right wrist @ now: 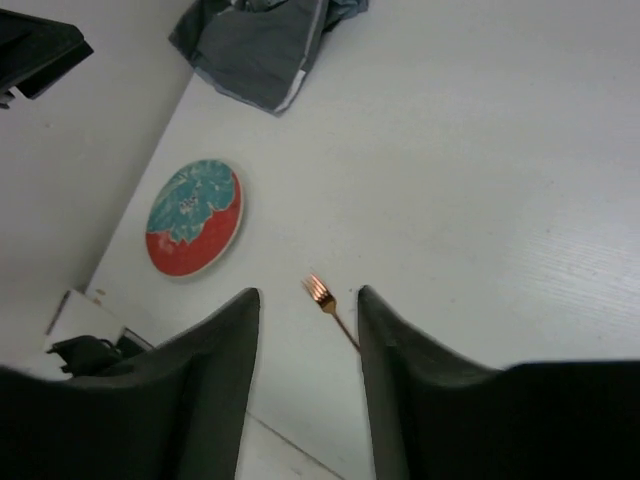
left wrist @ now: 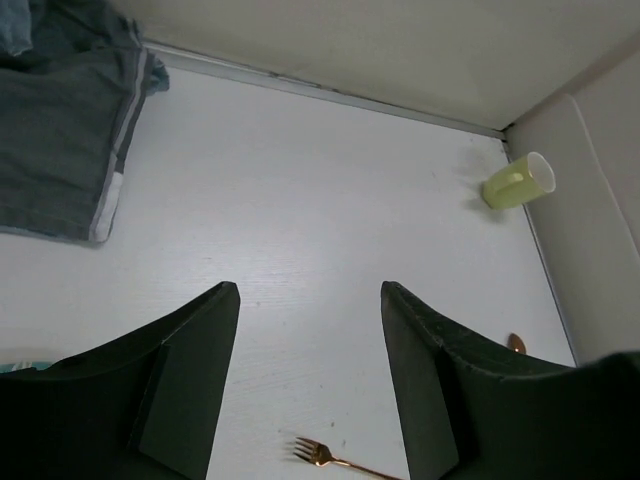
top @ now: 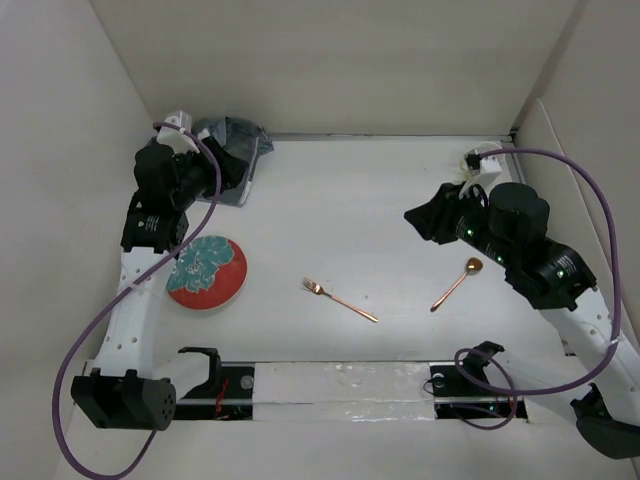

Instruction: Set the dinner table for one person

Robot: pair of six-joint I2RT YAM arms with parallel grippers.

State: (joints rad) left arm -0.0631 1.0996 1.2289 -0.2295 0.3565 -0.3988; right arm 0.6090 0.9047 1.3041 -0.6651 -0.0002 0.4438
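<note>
The white dinner table [top: 360,210] holds a red plate with a teal pattern [top: 207,272] at the left, a copper fork [top: 340,299] in the middle and a copper spoon [top: 458,283] at the right. A crumpled dark grey placemat [top: 235,150] lies at the back left corner. A yellow-green cup [left wrist: 520,181] lies on its side by the right wall; the top view shows only a small part of it. My left gripper [top: 232,168] is open and empty beside the placemat. My right gripper [top: 415,218] is open and empty, above the table behind the spoon.
White walls enclose the table at the back and on both sides. The left wrist view shows the placemat [left wrist: 60,150], the fork [left wrist: 318,455] and the spoon's tip [left wrist: 516,343]. The right wrist view shows the plate [right wrist: 193,218], the fork [right wrist: 322,293] and the placemat [right wrist: 260,45].
</note>
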